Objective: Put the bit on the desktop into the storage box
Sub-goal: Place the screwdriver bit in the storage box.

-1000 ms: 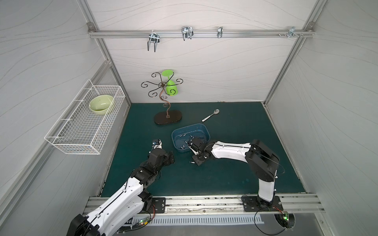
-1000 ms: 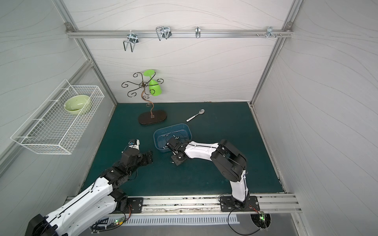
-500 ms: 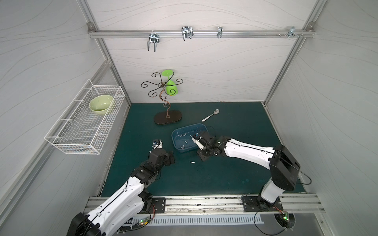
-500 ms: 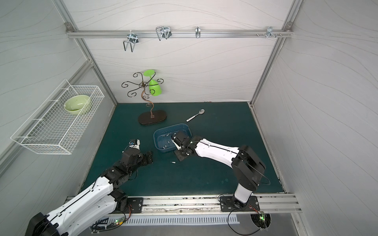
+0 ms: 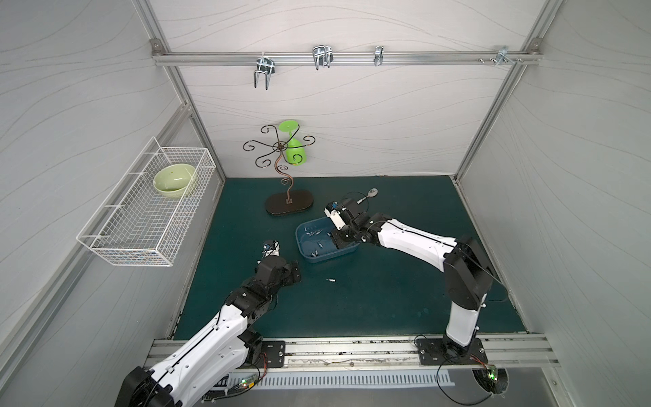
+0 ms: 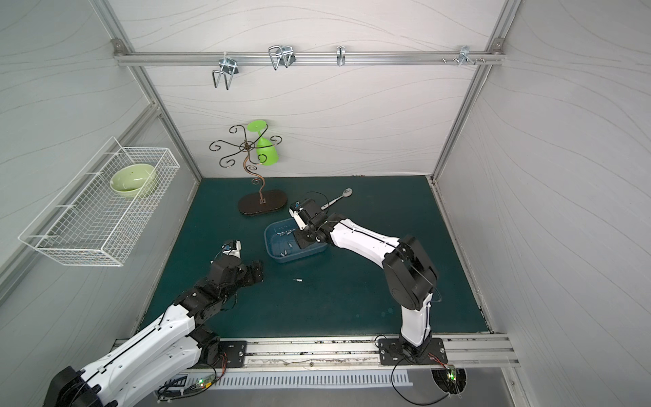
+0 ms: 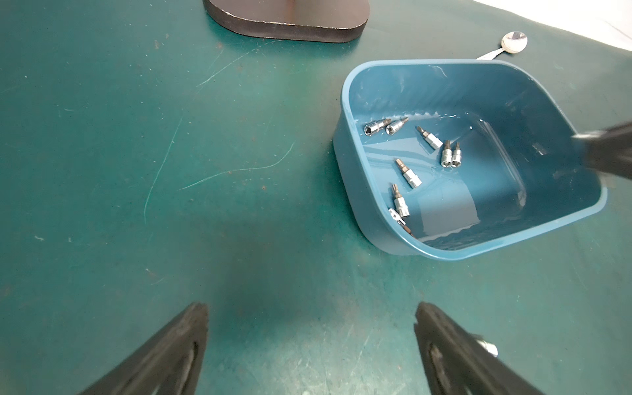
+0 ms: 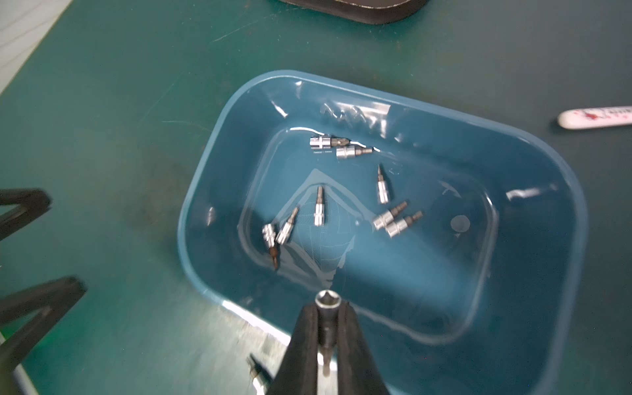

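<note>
I have the right gripper (image 8: 326, 309) closed on a bit (image 8: 327, 301), and from the right wrist view I look straight into the bit's hollow square socket end. It is a short, shiny silver piece, and its narrower driver end points back between the two black fingers (image 8: 302, 338), which pinch it from both sides. The gripper holds it over the storage box (image 8: 222, 178), just inside the box's rim. The box is a shallow, translucent blue tub with rounded corners, standing on the dark teal desktop (image 5: 387, 299). I count eight bits in the box (image 8: 319, 207). They have the same silver look, lie flat on its floor and point different ways, and some lie in touching pairs. One loose bit (image 5: 331, 280) lies on the desktop outside the box, near it but clear of its wall, on the side facing the robot bases. Both top views show this loose bit (image 6: 298, 280). The left gripper (image 7: 307, 325) has its jaws spread wide with nothing between them, and it hangs over bare desktop beside the box, apart from it. A spoon (image 5: 368, 195) lies beyond the far side of the box.
</note>
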You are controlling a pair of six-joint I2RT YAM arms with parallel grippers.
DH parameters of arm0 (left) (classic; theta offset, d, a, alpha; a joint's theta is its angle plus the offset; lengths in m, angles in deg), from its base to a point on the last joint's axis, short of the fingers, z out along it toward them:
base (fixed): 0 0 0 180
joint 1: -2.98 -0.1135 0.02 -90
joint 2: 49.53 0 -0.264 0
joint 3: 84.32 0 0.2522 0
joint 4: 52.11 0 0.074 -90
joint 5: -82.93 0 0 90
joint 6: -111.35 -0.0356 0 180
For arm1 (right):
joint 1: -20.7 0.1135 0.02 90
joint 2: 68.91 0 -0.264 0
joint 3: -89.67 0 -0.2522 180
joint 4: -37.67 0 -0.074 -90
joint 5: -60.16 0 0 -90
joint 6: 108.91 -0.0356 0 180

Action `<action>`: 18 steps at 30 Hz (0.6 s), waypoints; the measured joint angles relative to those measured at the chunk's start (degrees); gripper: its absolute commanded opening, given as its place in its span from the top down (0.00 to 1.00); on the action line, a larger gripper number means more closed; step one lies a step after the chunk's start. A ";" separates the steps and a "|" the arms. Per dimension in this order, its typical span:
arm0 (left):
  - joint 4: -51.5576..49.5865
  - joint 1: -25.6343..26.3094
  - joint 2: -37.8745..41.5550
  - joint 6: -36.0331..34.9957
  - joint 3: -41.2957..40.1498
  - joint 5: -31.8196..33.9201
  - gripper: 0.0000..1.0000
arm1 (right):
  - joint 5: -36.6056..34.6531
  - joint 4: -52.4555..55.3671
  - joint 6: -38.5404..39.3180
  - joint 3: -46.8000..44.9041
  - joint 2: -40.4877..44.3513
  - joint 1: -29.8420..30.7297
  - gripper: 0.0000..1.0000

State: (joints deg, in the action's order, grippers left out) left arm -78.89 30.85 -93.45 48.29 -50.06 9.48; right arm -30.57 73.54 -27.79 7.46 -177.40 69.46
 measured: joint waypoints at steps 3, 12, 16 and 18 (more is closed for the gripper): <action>0.02 0.00 -0.04 0.00 0.02 0.00 0.02 | 0.00 -0.33 0.48 1.62 -2.78 -0.57 0.87; 0.02 0.00 -0.39 0.00 0.02 0.00 0.03 | -0.74 -0.76 1.86 1.75 -3.28 -2.03 0.56; 0.04 0.00 -0.52 0.00 0.02 0.00 0.03 | 0.00 -0.76 3.23 -1.90 0.00 -1.92 0.47; 0.04 0.00 -0.57 0.00 0.00 0.04 0.03 | 1.07 -0.85 4.09 -4.55 2.69 -1.68 0.41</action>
State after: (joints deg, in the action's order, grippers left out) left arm -78.84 30.85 -94.02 48.29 -50.06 9.53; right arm -29.50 72.69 -23.71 2.91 -174.71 67.77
